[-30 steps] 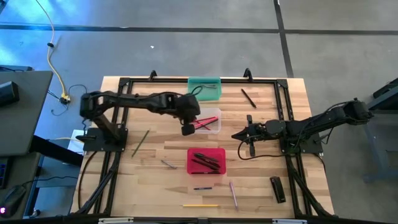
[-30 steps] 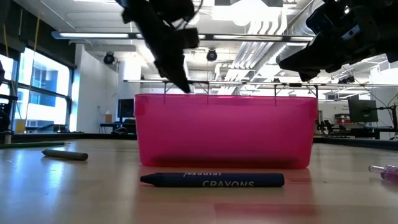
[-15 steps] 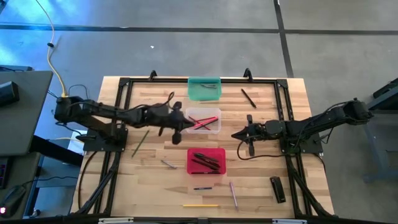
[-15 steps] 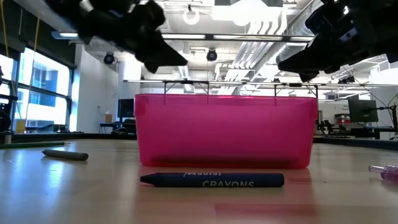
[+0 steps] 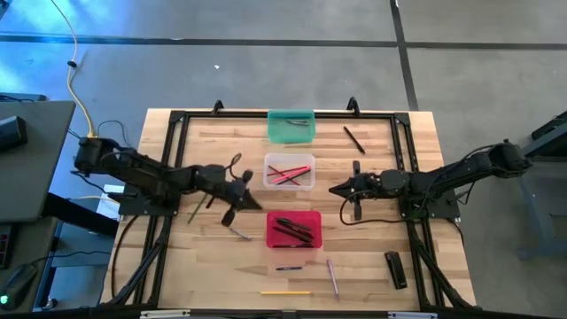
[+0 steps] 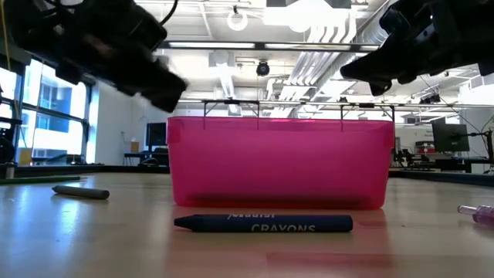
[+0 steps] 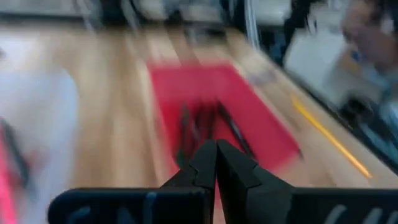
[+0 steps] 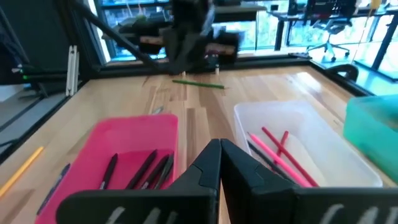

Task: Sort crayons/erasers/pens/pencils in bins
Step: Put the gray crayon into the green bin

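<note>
since a second ago the left arm has drawn back from over the clear bin (image 5: 290, 171) toward its own side of the table; it is now stretched low across the boards, just left of the red bin (image 5: 294, 229).

left gripper (image 5: 227, 215): fingers pressed together, nothing between them. it hangs over bare wood near a short grey stick (image 5: 240, 234) and a green pencil (image 5: 200, 203), touching neither as far as can be seen. judgement: a drop into the clear bin is done and the arm is heading for the next loose item.

right gripper (image 5: 336, 190): fingers likewise pressed together and empty, held still between the clear bin and the red bin on the right side. judgement: it waits.

contents as sorted: red and pink pencils (image 8: 278, 155) lie in the clear bin, dark pens (image 8: 149, 167) in the red bin, and a couple of light grey items in the teal bin (image 5: 291, 127).

unsorted on the table: a blue crayon (image 6: 263, 223) just in front of the red bin, a yellow pencil (image 5: 285, 291), a pink pencil (image 5: 332, 277), and a dark pen (image 5: 354, 139) near the far right corner.
</note>
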Controlling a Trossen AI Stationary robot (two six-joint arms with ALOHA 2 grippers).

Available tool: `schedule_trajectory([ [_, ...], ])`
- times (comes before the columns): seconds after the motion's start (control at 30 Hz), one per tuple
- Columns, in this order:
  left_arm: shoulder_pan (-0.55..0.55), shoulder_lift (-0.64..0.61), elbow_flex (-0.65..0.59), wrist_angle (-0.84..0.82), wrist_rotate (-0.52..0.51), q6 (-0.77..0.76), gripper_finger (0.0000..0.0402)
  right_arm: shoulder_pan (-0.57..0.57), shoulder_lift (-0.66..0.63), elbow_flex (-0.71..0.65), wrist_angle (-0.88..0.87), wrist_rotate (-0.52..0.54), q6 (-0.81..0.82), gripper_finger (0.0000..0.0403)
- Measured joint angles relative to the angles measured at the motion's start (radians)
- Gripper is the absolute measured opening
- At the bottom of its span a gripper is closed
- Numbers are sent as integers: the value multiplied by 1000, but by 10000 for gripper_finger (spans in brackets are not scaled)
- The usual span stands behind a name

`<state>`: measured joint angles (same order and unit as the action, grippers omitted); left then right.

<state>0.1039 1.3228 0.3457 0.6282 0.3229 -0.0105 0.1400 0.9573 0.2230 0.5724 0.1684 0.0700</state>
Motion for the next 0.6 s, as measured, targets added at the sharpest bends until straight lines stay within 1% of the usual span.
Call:
schedule_trajectory([
  [0.07,-38,-18,22,-163,-8,0,0,0,0,0,10,20,0,0],
  [0.1,-61,-31,40,-262,-29,8,0,0,0,0,11,26,0,0],
  [0.23,-165,-50,142,-635,-159,15,1,0,0,0,18,40,0,0],
  [0.33,-239,-49,216,-830,-215,-38,8,0,0,0,11,40,0,0],
  [0.47,-323,-26,278,-1005,-275,-127,29,0,0,0,-7,36,0,0],
  [0.6,-387,24,310,-1023,-315,-197,64,0,0,0,-15,22,0,0],
])
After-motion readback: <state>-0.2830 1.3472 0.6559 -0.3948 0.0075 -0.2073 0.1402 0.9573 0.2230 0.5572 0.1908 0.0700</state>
